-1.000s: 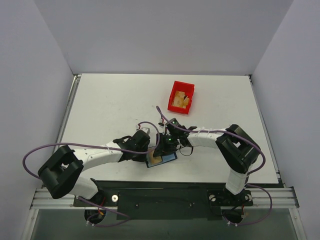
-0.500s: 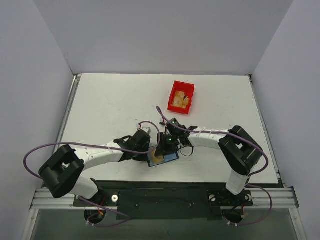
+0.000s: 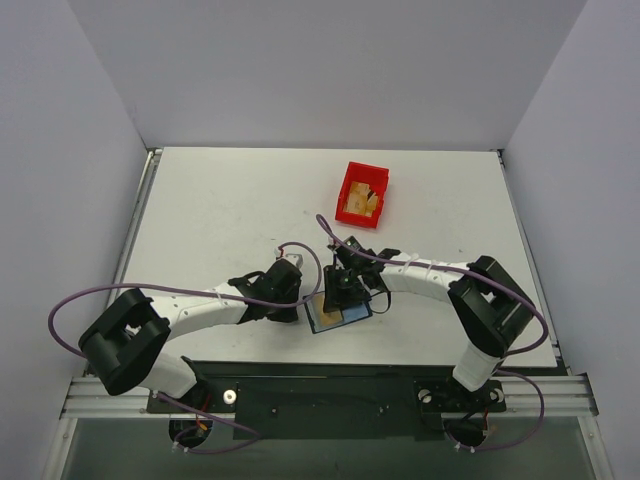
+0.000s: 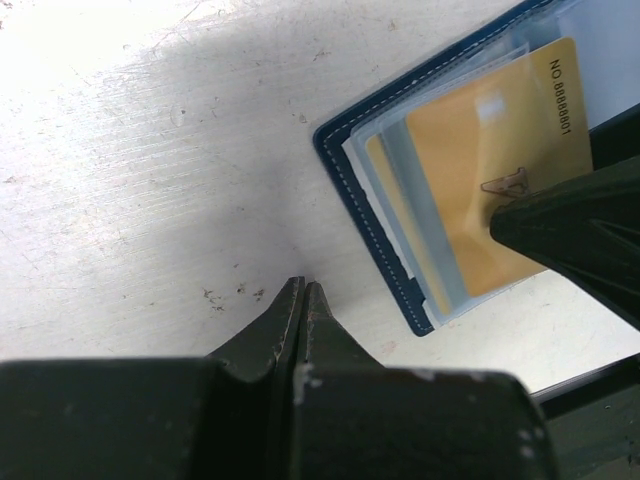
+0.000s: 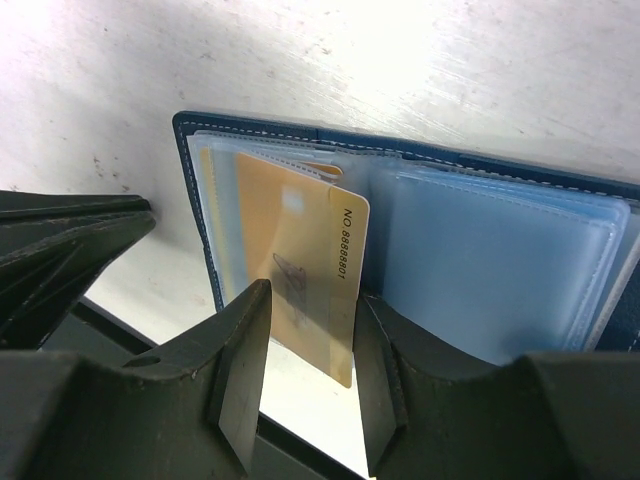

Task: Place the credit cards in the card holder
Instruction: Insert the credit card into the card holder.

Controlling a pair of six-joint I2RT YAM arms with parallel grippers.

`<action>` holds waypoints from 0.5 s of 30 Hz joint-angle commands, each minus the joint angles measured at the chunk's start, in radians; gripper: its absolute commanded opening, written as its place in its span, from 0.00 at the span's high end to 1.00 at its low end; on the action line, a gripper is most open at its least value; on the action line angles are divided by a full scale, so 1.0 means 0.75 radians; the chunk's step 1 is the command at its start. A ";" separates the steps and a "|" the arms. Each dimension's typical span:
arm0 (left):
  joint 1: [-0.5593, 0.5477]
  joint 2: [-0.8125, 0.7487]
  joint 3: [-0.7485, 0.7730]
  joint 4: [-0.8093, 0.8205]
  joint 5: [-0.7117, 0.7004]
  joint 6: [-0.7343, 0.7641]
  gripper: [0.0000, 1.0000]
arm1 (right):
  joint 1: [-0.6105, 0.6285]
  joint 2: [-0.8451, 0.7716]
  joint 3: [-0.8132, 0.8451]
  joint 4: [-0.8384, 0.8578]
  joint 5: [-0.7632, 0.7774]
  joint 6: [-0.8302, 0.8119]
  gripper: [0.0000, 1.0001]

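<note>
Partly sleeved in the card holder (image 5: pixel 250 128), a credit card (image 5: pixel 300 240) is straddled by the parted jaws of the right gripper (image 5: pixel 312 300)

White arms (image 3: pixel 195 311), black joints and jaws — purple cables (image 3: pixel 150 289) trailing.

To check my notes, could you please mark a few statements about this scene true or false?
The card holder lies open on the table. True.
The left tool is shut, beside the card holder. True.
The gold card is fully tucked into the card holder. False: its numbered end sticks out.
The red bin stands next to the card holder. False: it stands apart, farther back.
The right tool is shut. False: its jaws stand apart over the gold card.
</note>
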 commanded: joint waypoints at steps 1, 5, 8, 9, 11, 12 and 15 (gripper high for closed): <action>0.000 0.019 -0.004 -0.013 -0.005 0.002 1.00 | 0.002 -0.052 0.037 -0.122 0.085 -0.037 0.66; 0.000 -0.026 0.015 0.022 0.011 0.014 1.00 | 0.000 -0.029 0.041 -0.114 0.057 -0.033 0.66; -0.002 -0.054 0.033 0.081 0.056 0.016 1.00 | 0.002 -0.007 0.031 -0.095 0.036 -0.023 0.66; -0.002 -0.055 0.033 0.116 0.064 0.016 1.00 | 0.002 -0.005 0.031 -0.085 0.022 -0.019 0.66; -0.008 -0.046 0.041 0.163 0.091 0.012 1.00 | 0.002 0.002 0.027 -0.073 0.010 -0.011 0.66; -0.016 -0.036 0.045 0.177 0.103 0.010 1.00 | 0.002 0.006 0.025 -0.069 0.006 -0.009 0.67; -0.020 0.001 0.058 0.224 0.109 -0.008 0.98 | 0.002 0.010 0.023 -0.059 -0.007 -0.003 0.67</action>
